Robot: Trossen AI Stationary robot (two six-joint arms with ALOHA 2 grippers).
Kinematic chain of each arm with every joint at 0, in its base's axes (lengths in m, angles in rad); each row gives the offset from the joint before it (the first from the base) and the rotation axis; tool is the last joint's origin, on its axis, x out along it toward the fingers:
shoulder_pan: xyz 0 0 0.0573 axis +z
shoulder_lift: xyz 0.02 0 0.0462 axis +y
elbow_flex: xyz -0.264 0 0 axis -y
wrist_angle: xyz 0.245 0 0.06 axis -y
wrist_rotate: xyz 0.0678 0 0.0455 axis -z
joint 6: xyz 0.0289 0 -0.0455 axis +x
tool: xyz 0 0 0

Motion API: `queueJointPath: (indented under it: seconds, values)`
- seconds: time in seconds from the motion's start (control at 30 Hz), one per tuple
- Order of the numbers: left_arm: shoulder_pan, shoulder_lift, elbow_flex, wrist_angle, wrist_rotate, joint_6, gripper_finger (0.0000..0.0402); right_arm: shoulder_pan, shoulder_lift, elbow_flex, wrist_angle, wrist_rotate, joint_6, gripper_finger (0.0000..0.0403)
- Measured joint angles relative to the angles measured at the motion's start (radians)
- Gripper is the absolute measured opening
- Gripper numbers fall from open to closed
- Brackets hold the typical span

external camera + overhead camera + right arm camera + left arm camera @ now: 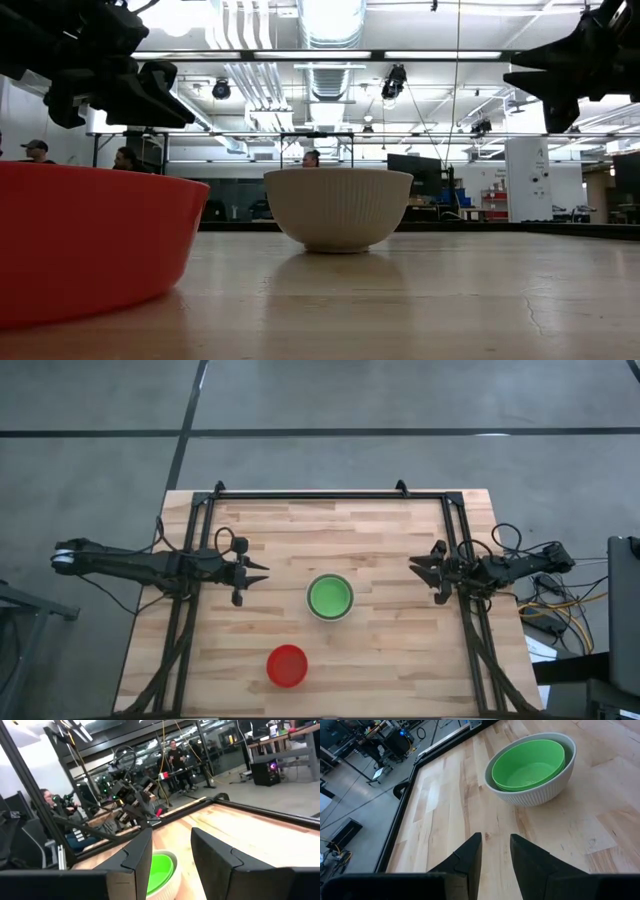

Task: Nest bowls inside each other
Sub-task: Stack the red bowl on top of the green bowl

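While both arms hang above the table with nothing in their grip, the nesting job sits mostly done: the off-white bowl (pixel 329 597) stands near the middle of the table with a green bowl (pixel 329 596) seated snugly inside it, rims nearly level in the left wrist view. How many green ones are stacked in there, I can't tell; only the top one shows. What's left is plain to see, the red bowl (pixel 287 665) sits alone toward the front edge, well apart from the stack and a bit to the left arm's side. It's upright and empty, ready to be picked. The left gripper (pixel 257 572) hovers just off the stack on its own side, fingers parted by a narrow gap and holding nothing. The right gripper (pixel 418 567) waits over the table's right side, jaws apart, also empty, pointing toward the stack. By my reckoning one bowl remains: lift the red one, carry it over, drop it into the green, and the left arm looks closer for it
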Motion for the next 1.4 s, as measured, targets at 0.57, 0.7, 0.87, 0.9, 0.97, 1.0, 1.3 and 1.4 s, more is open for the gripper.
queueJointPath:
  seconds: [0.57,0.7,0.87,0.9,0.97,1.0,1.3,1.4]
  values:
    - [0.0,0.0,0.0,0.0,0.0,0.0,0.0108,0.0,0.002,0.0,-0.014,-0.008,0.026,0.0132]
    - [0.0,0.0,0.0,0.001,0.0,0.0,0.0108,0.0,0.001,0.0,-0.014,-0.008,0.026,0.0132]
    - [0.0,0.0,0.0,0.0,0.0,0.0,0.0108,0.0,0.002,0.0,-0.014,-0.009,0.026,0.0132]
    - [0.0,0.0,0.0,0.0,0.0,0.0,0.0108,0.0,0.002,0.0,-0.014,-0.01,0.026,0.0132]
    - [0.0,0.0,0.0,0.0,0.0,0.0,0.0108,0.0,0.002,0.0,-0.014,-0.011,0.026,0.0132]
    - [0.0,0.0,0.0,0.0,0.0,0.0,0.0108,0.0,0.002,0.0,-0.014,-0.011,0.026,0.0132]
    - [0.0,0.001,0.0,0.001,-0.001,0.006,0.0108,0.0,0.002,0.0,-0.014,-0.011,0.026,0.0132]
    - [0.0,0.001,0.0,0.0,-0.001,0.005,0.0108,0.0,0.002,0.0,-0.014,-0.011,0.026,0.0132]
